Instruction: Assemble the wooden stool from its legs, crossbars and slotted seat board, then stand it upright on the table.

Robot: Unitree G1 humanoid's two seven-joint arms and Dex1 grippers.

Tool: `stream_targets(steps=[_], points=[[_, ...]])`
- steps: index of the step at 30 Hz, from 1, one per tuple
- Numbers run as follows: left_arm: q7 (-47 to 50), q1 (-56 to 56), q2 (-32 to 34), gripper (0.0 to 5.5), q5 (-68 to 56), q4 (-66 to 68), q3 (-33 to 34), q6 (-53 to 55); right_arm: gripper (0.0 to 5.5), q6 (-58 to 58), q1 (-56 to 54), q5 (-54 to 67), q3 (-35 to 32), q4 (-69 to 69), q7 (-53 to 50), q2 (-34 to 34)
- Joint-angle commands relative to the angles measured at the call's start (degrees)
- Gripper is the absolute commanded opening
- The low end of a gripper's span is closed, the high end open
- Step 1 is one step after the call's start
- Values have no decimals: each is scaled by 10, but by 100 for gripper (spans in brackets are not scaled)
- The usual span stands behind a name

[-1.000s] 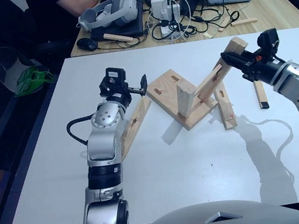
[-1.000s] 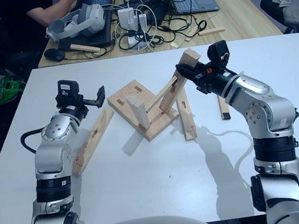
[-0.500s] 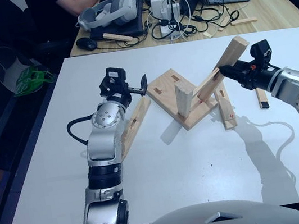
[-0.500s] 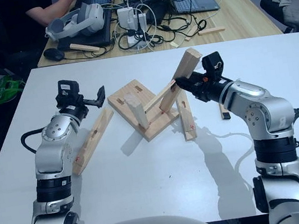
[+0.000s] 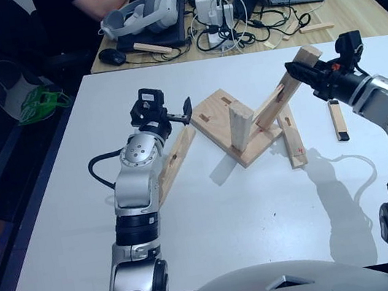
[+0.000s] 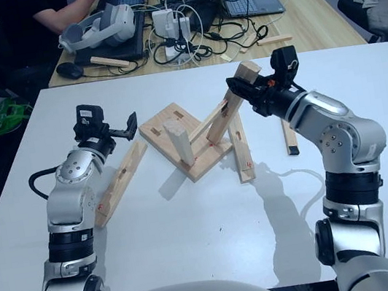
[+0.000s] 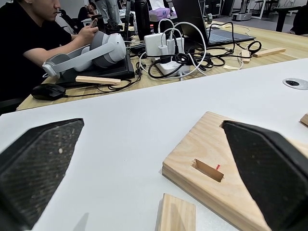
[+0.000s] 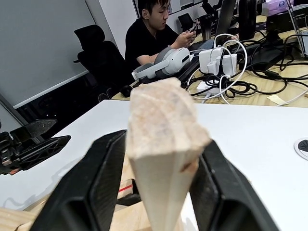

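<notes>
My right tool [image 5: 305, 71] clamped the tilted leg [image 5: 274, 100] near its top.
Its lower end met the seat board [image 5: 211, 115] on the desk [image 5: 211, 209], joint hidden from me; my left tool [image 5: 183, 111] hung wide beside that board.

The white desk [image 5: 264, 215] is lit brightly and evenly from above. A soft, pale shadow is thrown by the seat board [image 5: 217, 112] onto the desk, toward the robot and its left. The floor [image 5: 8, 182] beside the desk is left dim.
</notes>
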Motion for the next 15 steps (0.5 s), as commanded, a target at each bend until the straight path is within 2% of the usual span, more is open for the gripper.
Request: stream_targets(steps=[1,15], points=[[1,-4,-2,540,4,5,-2,-1,201,19,-12,-39,51,19,1,-12],[5,-3,-7,540,4,3,-2,-3,201,75,8,-118,142,44,1,-54]])
